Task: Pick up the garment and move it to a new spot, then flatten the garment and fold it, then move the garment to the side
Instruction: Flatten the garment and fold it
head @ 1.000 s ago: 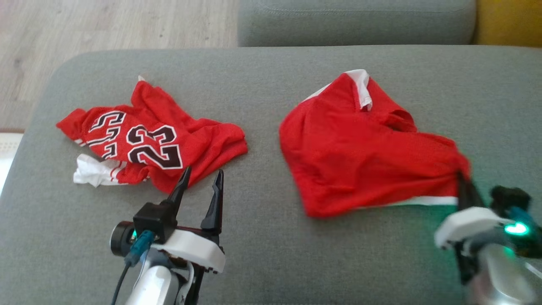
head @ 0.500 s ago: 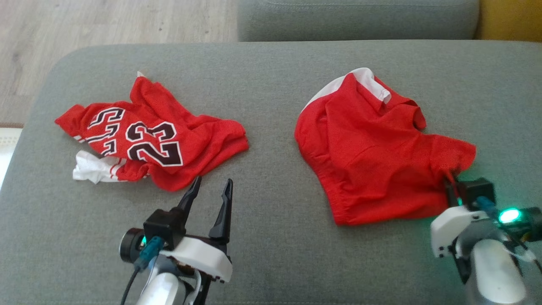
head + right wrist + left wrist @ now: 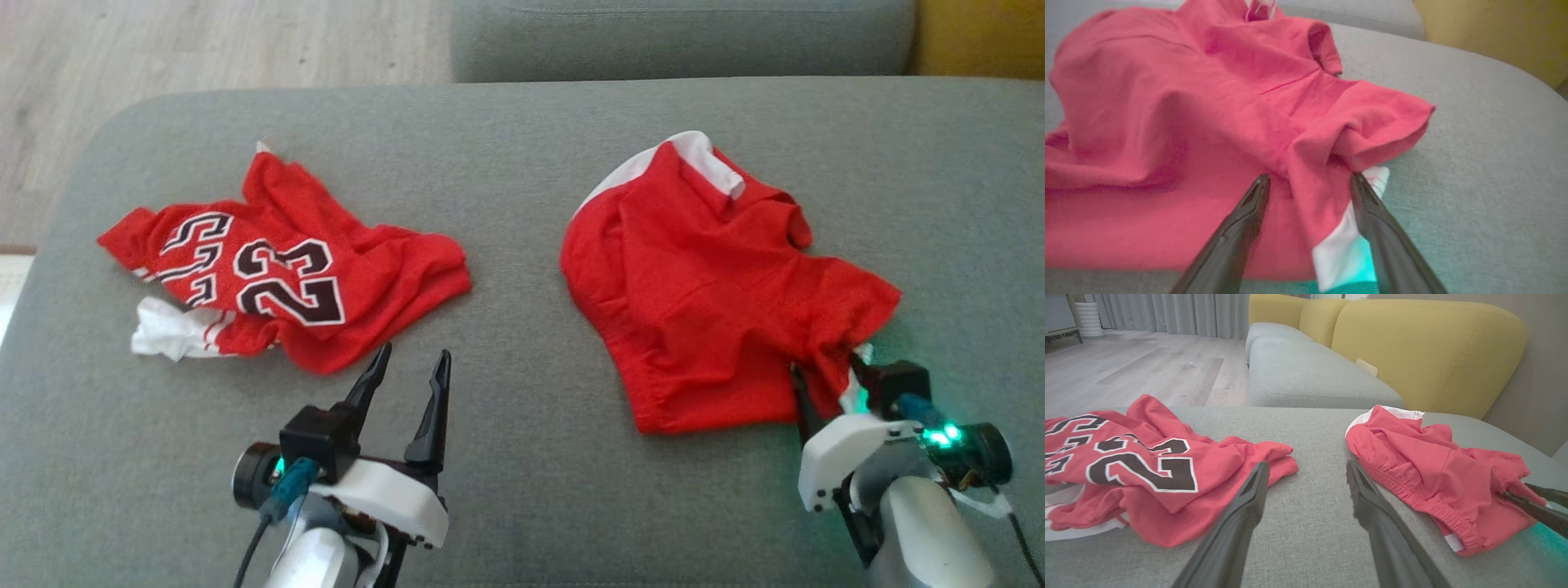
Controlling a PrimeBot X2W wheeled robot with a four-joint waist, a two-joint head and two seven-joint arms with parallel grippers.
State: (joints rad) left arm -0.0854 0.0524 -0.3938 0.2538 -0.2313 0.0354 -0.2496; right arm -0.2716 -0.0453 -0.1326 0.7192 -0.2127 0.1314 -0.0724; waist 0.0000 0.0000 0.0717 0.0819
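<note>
1. We see a big grey seat [image 3: 522,122]. We tell every place from this grey seat.
2. The red shorts [image 3: 702,302] lie on the right half of the grey seat. They are crumpled and not flat. A white band [image 3: 702,159] shows on the side of the shorts nearest the far edge of the grey seat. A white corner [image 3: 1343,245] peeks out on the side nearest the near edge.
3. Our right gripper [image 3: 824,369] is at the near right part of the grey seat, at the shorts' near corner. Its two dark fingers [image 3: 1249,208] stand wide apart. A fold of the red cloth lies between them, but they do not pinch it. It has hold of nothing. A green light [image 3: 939,433] glows on its wrist.
4. Our left gripper [image 3: 414,351] is over the near part of the grey seat, a little left of the middle. It is spread wide too. Between its tips we see bare grey seat, and it has hold of nothing.
5. A red jersey [image 3: 286,278] with a big 23 lies bunched up on the left half of the grey seat. A strip of bare grey seat lies between the jersey and the shorts.
6. Past the far edge of the grey seat there is another cushion [image 3: 678,37]. A wood floor [image 3: 204,49] lies past the far left corner.
</note>
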